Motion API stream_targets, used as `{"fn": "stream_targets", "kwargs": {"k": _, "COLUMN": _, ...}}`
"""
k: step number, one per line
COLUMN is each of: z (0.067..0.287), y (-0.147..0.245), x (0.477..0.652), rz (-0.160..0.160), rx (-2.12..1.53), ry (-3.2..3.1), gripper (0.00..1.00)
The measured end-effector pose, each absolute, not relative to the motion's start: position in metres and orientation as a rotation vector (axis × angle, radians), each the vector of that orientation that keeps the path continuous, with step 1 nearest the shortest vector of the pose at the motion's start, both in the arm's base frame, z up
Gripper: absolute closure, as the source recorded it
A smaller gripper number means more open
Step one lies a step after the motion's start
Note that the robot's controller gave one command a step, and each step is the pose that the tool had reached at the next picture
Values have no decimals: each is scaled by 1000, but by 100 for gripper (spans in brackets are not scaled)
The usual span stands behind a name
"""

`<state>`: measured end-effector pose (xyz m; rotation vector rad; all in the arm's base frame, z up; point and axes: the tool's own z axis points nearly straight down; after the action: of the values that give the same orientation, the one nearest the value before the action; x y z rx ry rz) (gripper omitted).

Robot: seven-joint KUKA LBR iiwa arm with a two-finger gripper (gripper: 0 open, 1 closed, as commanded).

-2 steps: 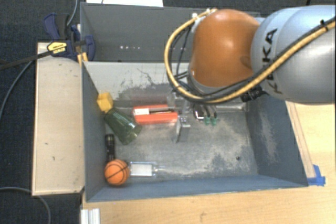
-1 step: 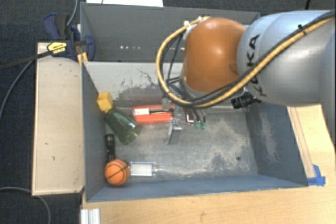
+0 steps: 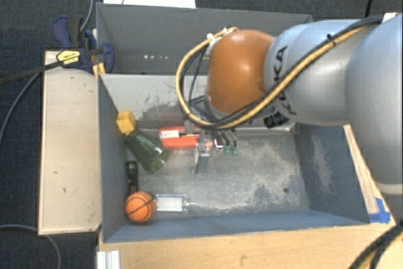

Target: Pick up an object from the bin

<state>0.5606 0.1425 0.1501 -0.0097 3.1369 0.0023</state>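
Hanging low over the bin floor, left of centre: end effector (spread or closed, cannot tell). Just beside it on the left, an orange-red block near the back wall. Probably light, stiff, flat-sided; best gripped across the narrow sides. Further left, a green bottle; nearer the front, a small basketball.

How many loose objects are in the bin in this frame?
6: yellow block and green bottle at left, red-orange block beside the tool, black piece, orange ball and clear tube at lower left. The arm may hide more.
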Motion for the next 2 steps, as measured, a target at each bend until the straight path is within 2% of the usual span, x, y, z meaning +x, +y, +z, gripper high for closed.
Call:
{"fn": "stream_targets", "kwargs": {"k": 1, "z": 131, "y": 144, "x": 567, "rz": 1, "rx": -306, "ry": 3124, "gripper": 0}}
{"fn": "stream_targets", "kwargs": {"k": 2, "z": 124, "y": 156, "x": 580, "rz": 4, "rx": -203, "ry": 3124, "gripper": 0}}
